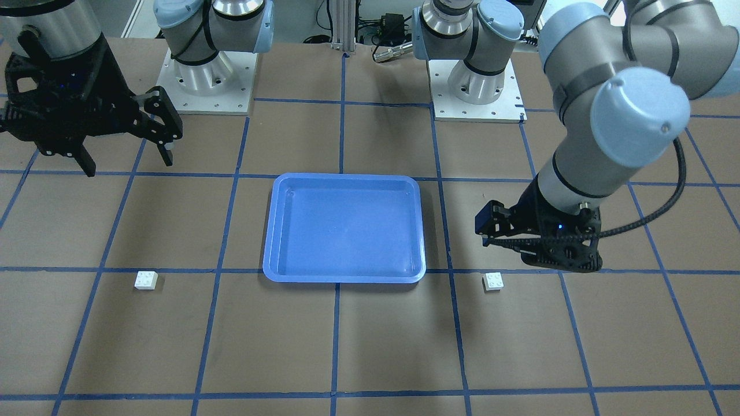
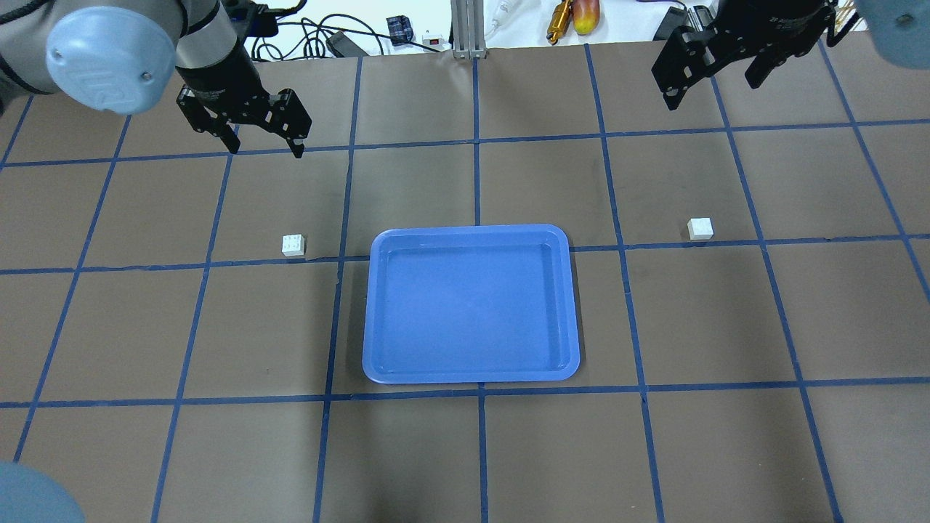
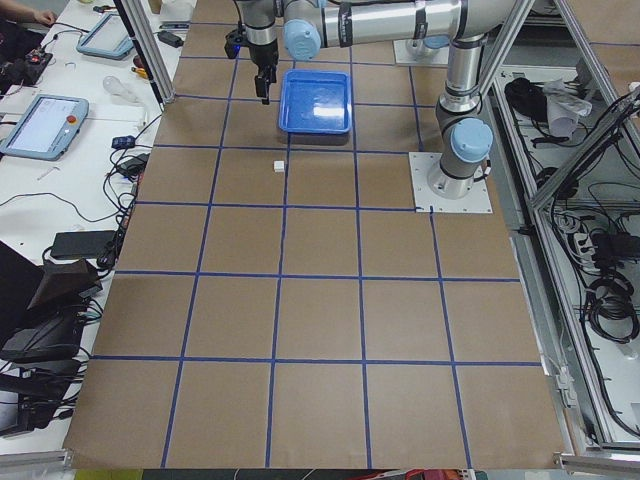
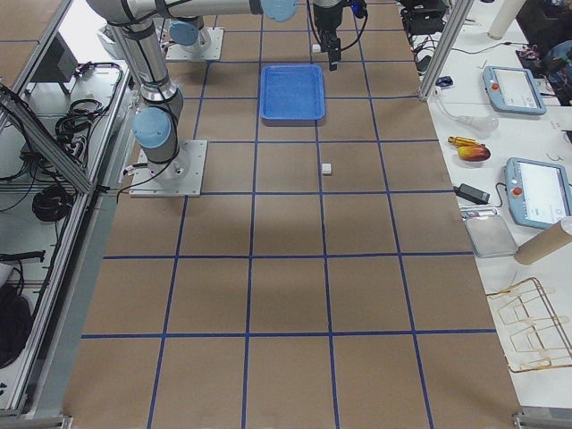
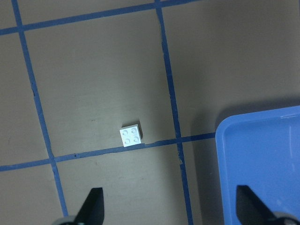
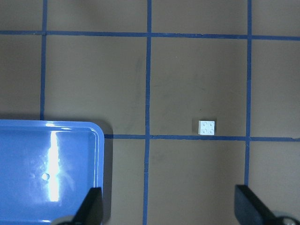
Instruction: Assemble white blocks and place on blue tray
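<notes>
The blue tray (image 2: 472, 231) lies empty at the table's middle; its rim also shows in the front view (image 1: 344, 177). One white block (image 2: 293, 245) sits left of the tray and also shows in the left wrist view (image 5: 131, 136). A second white block (image 2: 700, 228) sits right of the tray and also shows in the right wrist view (image 6: 207, 127). My left gripper (image 2: 265, 149) hangs open and empty above the table, roughly over its block. My right gripper (image 2: 716, 83) is open and empty, high over the far right.
Blue tape lines divide the brown table into squares. The two arm bases (image 1: 211, 75) (image 1: 477, 81) stand at the robot's edge. Cables and tools (image 2: 574, 18) lie past the far edge. Tablets (image 4: 527, 192) rest on a side bench.
</notes>
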`<state>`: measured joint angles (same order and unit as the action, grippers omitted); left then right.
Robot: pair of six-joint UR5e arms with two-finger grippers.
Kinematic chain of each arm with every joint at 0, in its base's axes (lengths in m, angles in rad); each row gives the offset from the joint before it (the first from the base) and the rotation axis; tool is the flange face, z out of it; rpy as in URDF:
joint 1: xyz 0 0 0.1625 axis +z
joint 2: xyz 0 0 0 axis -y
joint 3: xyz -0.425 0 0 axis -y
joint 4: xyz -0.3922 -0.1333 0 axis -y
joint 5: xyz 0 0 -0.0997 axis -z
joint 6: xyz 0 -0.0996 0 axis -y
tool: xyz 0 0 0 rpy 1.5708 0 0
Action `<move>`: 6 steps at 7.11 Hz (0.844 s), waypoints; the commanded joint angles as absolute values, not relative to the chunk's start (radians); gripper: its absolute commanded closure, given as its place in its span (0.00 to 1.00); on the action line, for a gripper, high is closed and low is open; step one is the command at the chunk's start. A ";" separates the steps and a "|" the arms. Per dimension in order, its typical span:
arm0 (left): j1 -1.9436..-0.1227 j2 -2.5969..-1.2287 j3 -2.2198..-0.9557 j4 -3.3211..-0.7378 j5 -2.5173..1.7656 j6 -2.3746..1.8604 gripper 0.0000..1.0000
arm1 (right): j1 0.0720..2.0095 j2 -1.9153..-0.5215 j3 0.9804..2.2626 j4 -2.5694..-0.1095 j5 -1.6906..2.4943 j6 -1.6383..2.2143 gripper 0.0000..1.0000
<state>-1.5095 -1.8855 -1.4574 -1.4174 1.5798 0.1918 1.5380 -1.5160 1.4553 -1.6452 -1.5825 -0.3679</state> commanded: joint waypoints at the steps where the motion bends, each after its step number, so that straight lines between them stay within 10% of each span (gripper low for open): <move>1: -1.473 -1.968 -1.500 -1.333 1.583 0.199 0.00 | 1.536 -1.509 1.505 -1.655 -1.597 -0.603 0.00; 6: -1.427 -1.983 -1.696 -1.120 1.583 0.216 0.00 | 1.433 -1.459 1.774 -1.879 -1.580 -1.086 0.00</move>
<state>-1.4358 -1.9780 -1.6441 -1.1801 1.5838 0.2116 1.4741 -1.4907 1.7153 -1.8191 -1.5804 -0.9166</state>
